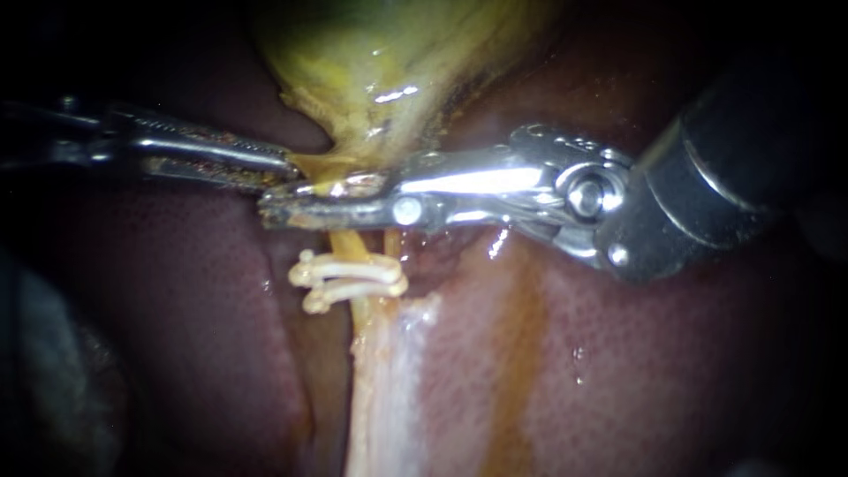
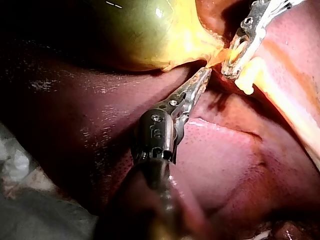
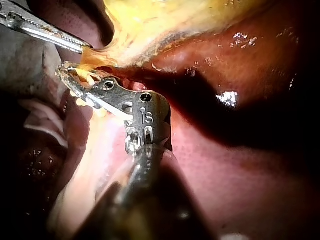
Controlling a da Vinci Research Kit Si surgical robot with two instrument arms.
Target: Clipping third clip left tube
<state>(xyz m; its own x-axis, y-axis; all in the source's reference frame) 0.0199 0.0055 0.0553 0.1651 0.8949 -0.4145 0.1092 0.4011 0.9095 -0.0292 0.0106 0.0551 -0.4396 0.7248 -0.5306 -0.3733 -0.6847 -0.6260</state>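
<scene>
The right instrument's claw point(image 1: 278, 201) is open around the tube point(image 1: 346, 245), just above the pale clips point(image 1: 353, 276) and close under the neck of the gallbladder point(image 1: 389, 62), which the left instrument's claw point(image 1: 284, 168) grasps. The tube looks soft, wet, slippery and easily torn, so it is best squeezed squarely on the bare stretch between clips and neck. Its long axis runs from the neck down over the liver point(image 1: 177, 309), crosswise to the claw.

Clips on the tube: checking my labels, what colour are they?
Pale cream-white clips, best seen in the endoscope view.
</scene>
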